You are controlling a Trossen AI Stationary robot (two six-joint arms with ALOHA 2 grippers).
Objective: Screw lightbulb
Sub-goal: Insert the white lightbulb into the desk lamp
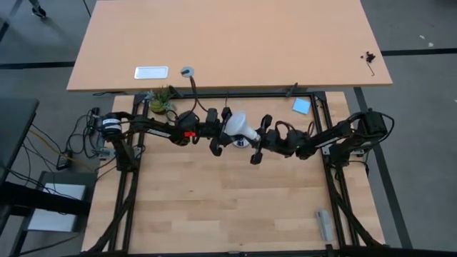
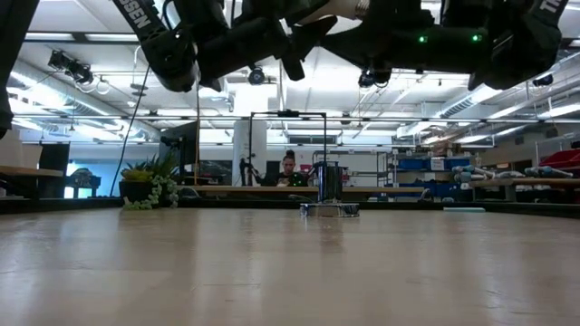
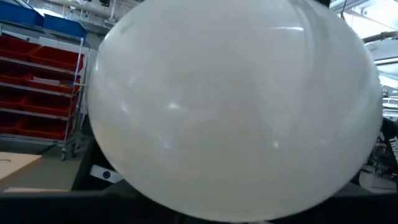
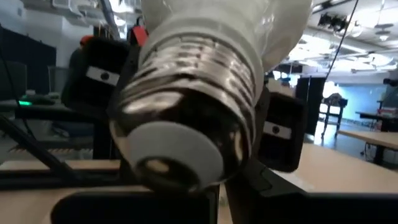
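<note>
The table (image 1: 235, 207) is being left bare of the lightbulb (image 1: 240, 128), which is being held up in the air between the two arms, well above the socket (image 2: 329, 209) standing on the wood, so the screwing-in is judged not yet begun. The left gripper (image 1: 218, 133) is being kept spread wide around the white globe, while the right gripper (image 1: 261, 140) is being closed at the threaded base; whether that base is already being gripped cannot be told.
</note>
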